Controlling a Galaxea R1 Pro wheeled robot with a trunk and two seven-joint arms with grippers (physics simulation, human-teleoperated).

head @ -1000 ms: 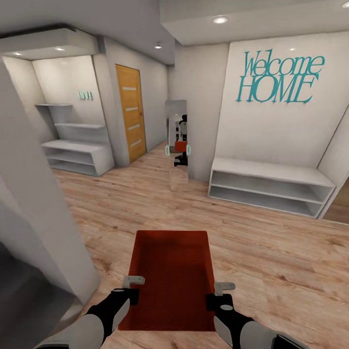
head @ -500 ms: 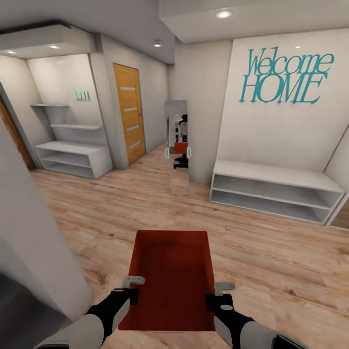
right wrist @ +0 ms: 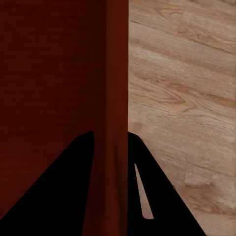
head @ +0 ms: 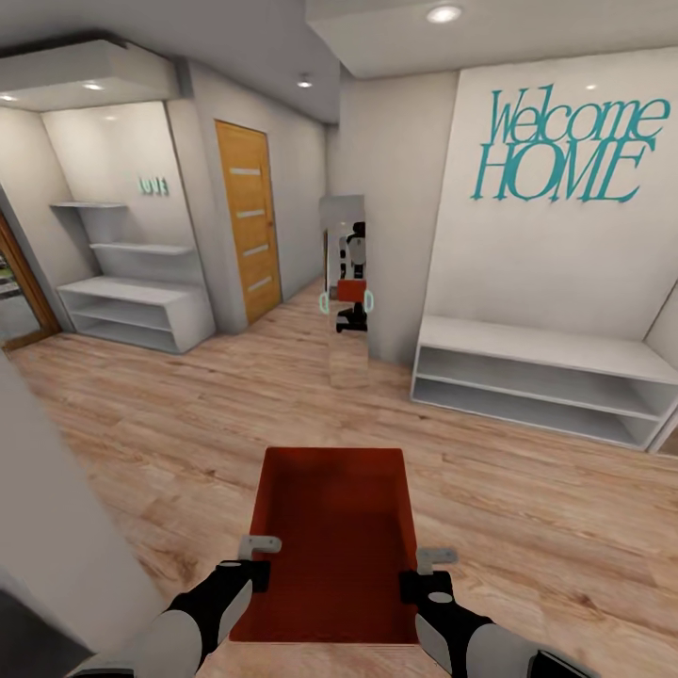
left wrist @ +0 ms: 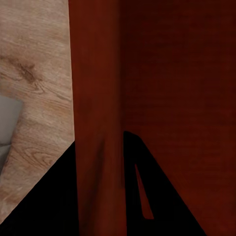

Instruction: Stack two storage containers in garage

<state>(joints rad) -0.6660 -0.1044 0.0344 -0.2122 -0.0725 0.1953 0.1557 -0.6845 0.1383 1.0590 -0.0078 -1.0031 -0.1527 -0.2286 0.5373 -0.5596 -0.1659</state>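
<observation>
One storage container (head: 331, 537) | near edge in view | claw tips hidden

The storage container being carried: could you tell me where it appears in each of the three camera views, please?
Head view: storage container low centre, between both grippers.
Left wrist view: its side wall runs between the fingers, interior beside it.
Right wrist view: its other side wall likewise.
Shared landmark: the light wood plank floor beneath it.
</observation>
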